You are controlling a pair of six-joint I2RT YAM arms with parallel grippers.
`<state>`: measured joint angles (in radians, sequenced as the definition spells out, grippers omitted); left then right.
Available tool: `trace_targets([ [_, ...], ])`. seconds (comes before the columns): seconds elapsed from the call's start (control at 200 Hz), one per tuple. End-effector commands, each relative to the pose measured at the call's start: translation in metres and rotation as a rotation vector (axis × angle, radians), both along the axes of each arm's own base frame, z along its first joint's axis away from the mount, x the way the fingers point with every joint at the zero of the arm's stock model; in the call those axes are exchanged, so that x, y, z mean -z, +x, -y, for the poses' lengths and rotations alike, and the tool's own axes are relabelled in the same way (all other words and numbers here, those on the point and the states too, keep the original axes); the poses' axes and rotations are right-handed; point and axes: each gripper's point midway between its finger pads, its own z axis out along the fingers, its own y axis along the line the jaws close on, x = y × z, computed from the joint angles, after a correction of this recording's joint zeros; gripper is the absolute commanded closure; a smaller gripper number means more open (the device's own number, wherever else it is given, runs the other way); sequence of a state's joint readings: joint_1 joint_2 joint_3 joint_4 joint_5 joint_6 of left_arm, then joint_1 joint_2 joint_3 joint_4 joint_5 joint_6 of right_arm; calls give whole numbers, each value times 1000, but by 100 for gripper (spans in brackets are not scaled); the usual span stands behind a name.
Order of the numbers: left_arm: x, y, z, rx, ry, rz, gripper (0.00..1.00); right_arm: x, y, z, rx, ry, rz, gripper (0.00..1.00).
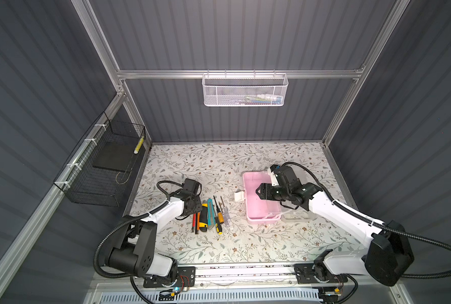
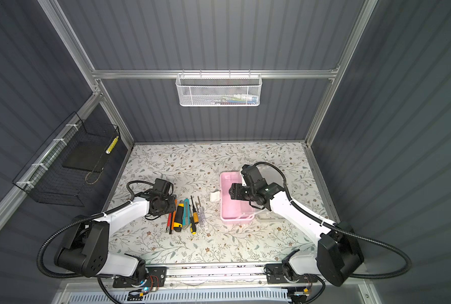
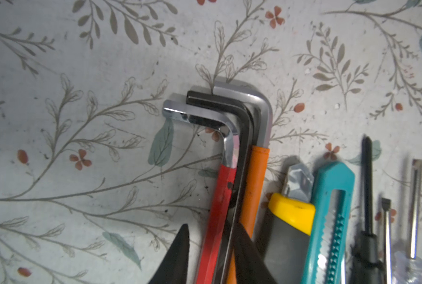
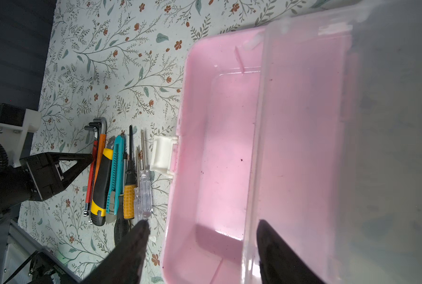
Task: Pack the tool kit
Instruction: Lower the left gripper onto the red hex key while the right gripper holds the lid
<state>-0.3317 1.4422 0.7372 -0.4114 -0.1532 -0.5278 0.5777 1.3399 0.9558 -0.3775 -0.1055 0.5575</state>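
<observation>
On the table (image 1: pixel 245 163) the tools lie side by side in one row, left of centre. Leftmost are the hex keys (image 3: pixel 242 127), and my left claw (image 3: pixel 211 228) is right over their shafts. Next on the right comes the broad utility knife (image 3: pixel 288 221), then the slim snap-off knife (image 3: pixel 333 216), then the screwdrivers (image 4: pixel 129 196). Just right of the row sits the box (image 1: pixel 253 205), with its latch (image 1: pixel 239 196) facing the tools. Its lid (image 4: pixel 352 123) is raised along the right side. My right claw (image 4: pixel 202 221) hangs above the box by the lid's edge. Behind, a mesh basket (image 1: pixel 244 92) hangs on the back rail, and a wire basket (image 1: pixel 100 173) hangs on the left wall.
</observation>
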Motion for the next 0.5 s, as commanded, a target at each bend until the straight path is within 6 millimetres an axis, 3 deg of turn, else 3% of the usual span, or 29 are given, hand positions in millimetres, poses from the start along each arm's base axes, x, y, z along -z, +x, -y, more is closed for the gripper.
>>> trace_targets([
  [0.0, 7, -2, -4, -3, 14, -16, 68, 6, -1, -2, -4, 2, -10, 30],
  [0.495, 14, -4, -9, -14, 42, -47, 72, 21, 2, -6, -10, -6, -40, 29],
])
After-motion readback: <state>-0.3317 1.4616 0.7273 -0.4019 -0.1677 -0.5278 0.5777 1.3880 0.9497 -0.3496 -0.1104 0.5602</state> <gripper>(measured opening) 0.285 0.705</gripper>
